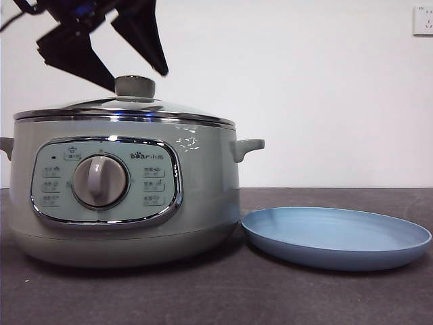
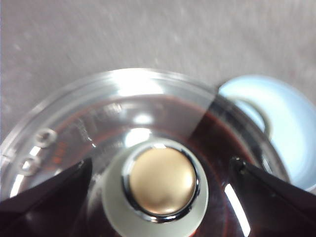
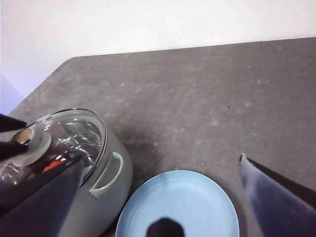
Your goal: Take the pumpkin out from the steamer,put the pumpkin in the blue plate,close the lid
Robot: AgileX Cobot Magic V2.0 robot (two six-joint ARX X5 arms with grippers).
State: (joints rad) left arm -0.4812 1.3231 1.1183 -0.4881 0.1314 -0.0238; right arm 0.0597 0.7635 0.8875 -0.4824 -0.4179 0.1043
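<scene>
hovering open over the lid [image 1: 125, 108] knob: left hand [image 1: 132, 71].

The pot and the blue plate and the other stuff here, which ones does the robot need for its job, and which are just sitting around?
Needed for the job:
steamer
lid, on the steamer
blue plate, empty
left gripper, open above the lid's knob

Just there:
wall socket
right gripper, waiting open over the plate

Left gripper [image 1: 139, 78] has black, angular, pointed jaws under dark cabling
</scene>
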